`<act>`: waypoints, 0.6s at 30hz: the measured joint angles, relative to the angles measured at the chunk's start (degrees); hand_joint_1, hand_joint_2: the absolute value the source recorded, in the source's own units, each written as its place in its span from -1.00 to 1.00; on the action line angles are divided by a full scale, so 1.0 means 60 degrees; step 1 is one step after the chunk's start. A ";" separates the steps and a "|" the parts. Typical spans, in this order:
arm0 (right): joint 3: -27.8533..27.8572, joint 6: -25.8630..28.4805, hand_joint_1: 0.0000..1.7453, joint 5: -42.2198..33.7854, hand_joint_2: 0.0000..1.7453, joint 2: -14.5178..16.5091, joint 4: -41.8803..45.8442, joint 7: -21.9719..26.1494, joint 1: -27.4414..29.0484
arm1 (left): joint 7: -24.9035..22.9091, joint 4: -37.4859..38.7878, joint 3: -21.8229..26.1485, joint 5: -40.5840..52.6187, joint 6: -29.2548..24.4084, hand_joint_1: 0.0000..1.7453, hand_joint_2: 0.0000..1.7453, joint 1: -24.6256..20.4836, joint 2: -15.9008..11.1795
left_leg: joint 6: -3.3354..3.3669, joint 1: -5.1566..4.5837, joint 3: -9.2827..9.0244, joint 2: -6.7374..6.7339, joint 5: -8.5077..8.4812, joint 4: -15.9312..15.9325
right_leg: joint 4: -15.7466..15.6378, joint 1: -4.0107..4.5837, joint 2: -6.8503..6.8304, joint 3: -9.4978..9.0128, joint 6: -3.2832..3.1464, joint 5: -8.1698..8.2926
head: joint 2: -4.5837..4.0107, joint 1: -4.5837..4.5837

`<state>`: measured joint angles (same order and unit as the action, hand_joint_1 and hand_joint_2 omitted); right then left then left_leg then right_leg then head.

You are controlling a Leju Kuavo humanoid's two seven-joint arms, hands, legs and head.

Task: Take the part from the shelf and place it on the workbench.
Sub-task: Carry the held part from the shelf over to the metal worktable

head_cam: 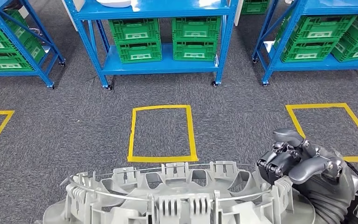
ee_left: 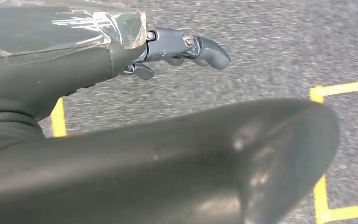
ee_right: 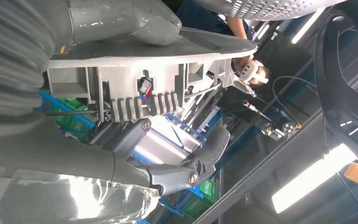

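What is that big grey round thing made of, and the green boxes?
The grey round part looks like matte moulded plastic: thin ribs and clip tabs. A thin shiny wire ring, likely metal, runs around it. The green crates look like glossy plastic with ribbed walls.

The part [head_cam: 177, 196] at my right hand [head_cam: 303, 163] looks like matt light-grey moulded plastic, ribbed, with a thin shiny metal wire round it. My right hand's fingers [head_cam: 279, 161] are smooth grey with a soft sheen. Beyond them lies rough grey carpet [head_cam: 242, 116] with glossy yellow tape [head_cam: 161, 133]; farther off, blue painted metal shelving [head_cam: 161, 65] holds green plastic crates [head_cam: 135, 39].
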<state>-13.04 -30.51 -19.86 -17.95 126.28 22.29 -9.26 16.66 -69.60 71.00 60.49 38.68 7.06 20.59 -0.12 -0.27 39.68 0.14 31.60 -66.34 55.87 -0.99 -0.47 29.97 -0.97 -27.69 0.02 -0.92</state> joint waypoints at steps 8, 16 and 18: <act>0.0141 -0.0001 1.00 0.0024 1.00 0.0005 0.0143 0.0024 0.0189 | -0.0275 -0.0374 -0.0361 -0.0572 0.0061 -1.00 -1.00 0.0287 -0.0027 | -0.0052 0.0138 -0.2362 0.0029 -0.0071 0.1428 | 0.0144 -0.0030 -0.0009 0.1045 0.0304 0.0909 | 0.0000 -0.0003; 0.0339 0.0012 1.00 0.0168 1.00 0.0050 0.0272 0.0009 0.0433 | -0.0006 -0.0432 -0.0460 -0.0156 0.0044 -1.00 -1.00 0.0296 0.0003 | 0.0498 0.0007 -0.1800 -0.0097 -0.0776 0.2038 | 0.2115 -0.0069 0.0013 0.1678 0.0275 -0.0642 | 0.0000 0.0052; 0.0372 0.0016 1.00 0.0169 1.00 0.0052 0.0290 0.0007 0.0497 | 0.0065 -0.0427 -0.0455 -0.0069 0.0050 -1.00 -1.00 0.0288 0.0021 | 0.0508 -0.0041 -0.1411 -0.0115 -0.1069 0.1979 | 0.3113 -0.0067 0.0023 0.1691 0.0423 -0.0765 | 0.0000 0.0057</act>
<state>-10.81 -30.41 -18.84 -17.64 128.02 22.34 -6.28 17.05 -72.17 68.27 60.07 38.98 8.79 20.72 2.92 -0.52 31.21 -0.55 25.19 -54.47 74.55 -1.39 -0.33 40.12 1.57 -32.27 0.02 -0.58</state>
